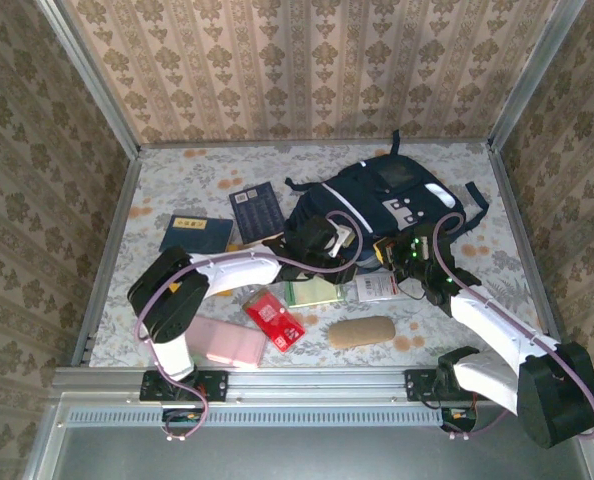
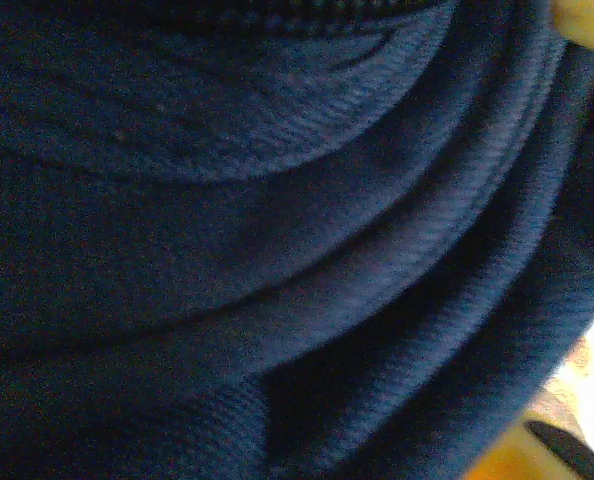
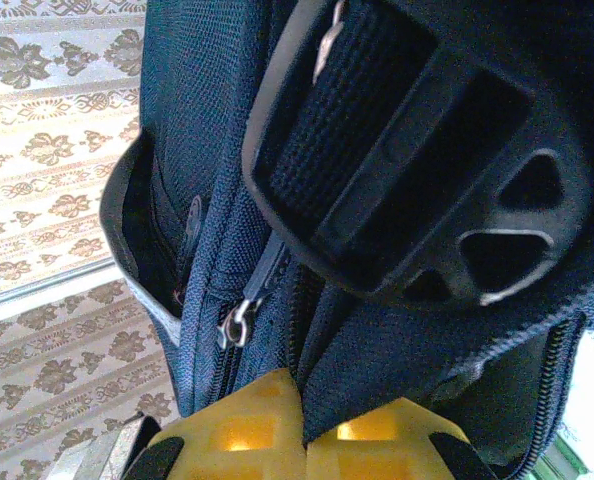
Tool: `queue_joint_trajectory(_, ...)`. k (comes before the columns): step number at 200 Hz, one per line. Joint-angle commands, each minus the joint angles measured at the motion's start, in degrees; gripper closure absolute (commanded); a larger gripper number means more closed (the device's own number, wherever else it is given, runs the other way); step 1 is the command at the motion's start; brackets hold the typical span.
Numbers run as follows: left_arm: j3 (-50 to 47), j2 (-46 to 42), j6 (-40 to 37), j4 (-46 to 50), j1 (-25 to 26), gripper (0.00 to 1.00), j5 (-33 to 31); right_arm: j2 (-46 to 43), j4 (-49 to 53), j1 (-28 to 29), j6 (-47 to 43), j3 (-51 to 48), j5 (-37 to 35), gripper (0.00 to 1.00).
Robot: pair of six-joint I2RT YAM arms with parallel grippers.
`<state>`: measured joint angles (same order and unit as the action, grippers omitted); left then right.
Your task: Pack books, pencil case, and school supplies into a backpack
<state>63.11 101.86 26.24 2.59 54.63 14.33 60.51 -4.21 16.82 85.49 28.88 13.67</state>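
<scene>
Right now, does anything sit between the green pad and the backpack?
Yes: the left gripper lies at the backpack's near edge, directly between it and the pad. Nothing else visible blocks that path.

No legible txt (too small, blurry)

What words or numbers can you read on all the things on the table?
No words can be read for sure.
blue book: yellow label, print too small.
navy book: grid of white marks, too small.
red packet: white print, blurred.
white packet: red print, too small.
backpack: grey-white patches, no letters I can tell.
</scene>
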Motion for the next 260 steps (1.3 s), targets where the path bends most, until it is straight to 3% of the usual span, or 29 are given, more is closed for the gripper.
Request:
queue_joint_trajectory(1,2.57,1.47,-0.36,-2.38,-0.71,0.73,-2.41,-0.48,-6.10,0.83,1.25,2.72,2.17,1.00)
queue_joint_trajectory(54,2.33,1.81,-0.27,-3.43,-0.81,0.89,-2.99,-0.75,-6.11,0.79,1.28,2.01,1.80,1.00)
queue_joint_trajectory(106,-0.91,-1.93,-0.38,-3.46,-1.46,0.99,-3.69,-0.65,-2.92,0.42,-1.96,2.22,0.90,1.00)
queue_joint_trajectory(167,-5.99,-7.82,-0.34,0.19,-4.41,1.00,-3.93,-1.23,4.20,-2.90,-9.41,3.64,-0.31,1.00)
queue_joint_trajectory(260,-10.90,-12.93,0.62,1.72,-9.61,1.00,-3.17,2.45,8.54,-8.00,-17.48,5.54,3.70,1.00)
